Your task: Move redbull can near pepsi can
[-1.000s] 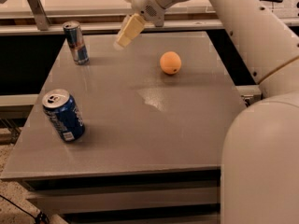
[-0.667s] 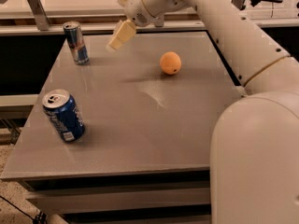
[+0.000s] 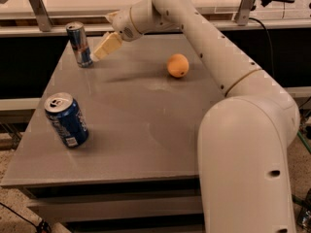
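Observation:
The redbull can [image 3: 79,44] stands upright at the far left corner of the grey table [image 3: 146,125]. It is slim, silver and blue with a red mark. The pepsi can [image 3: 66,120] is wider and deep blue. It stands upright near the table's front left edge. My gripper [image 3: 99,52] hangs just right of the redbull can, its cream fingers [image 3: 108,45] pointing down-left at the can's lower half. The fingertips are very close to the can; I cannot tell if they touch it.
An orange [image 3: 178,65] lies on the table to the right of the gripper. My white arm reaches from the front right across the table's right side. A counter with metal legs [image 3: 40,8] runs behind the table.
The arm has swung left across the back of the table. The gripper went from mid-table, well right of the redbull can, to just beside it. The cans and orange have not moved.

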Action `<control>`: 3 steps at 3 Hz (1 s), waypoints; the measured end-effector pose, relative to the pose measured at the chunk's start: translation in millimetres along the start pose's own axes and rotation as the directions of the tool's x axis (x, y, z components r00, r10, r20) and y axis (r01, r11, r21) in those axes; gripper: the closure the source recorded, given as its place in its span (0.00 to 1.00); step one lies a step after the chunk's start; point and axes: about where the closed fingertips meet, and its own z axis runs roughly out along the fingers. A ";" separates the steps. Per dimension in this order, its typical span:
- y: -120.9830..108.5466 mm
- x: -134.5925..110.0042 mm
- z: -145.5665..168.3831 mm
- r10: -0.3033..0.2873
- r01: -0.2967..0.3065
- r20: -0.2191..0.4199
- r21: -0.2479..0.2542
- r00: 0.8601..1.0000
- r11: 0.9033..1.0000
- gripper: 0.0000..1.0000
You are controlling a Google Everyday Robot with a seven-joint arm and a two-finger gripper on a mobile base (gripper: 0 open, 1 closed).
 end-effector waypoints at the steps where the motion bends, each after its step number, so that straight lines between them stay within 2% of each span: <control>1: 6.6 -8.0 26.4 0.031 -0.028 0.065 -0.042 0.997 0.999 0.00; 2: 11.7 -17.0 42.3 0.043 -0.036 0.094 -0.075 0.995 0.997 0.13; 3: 15.4 -24.9 53.5 0.054 -0.042 0.117 -0.102 0.992 0.994 0.32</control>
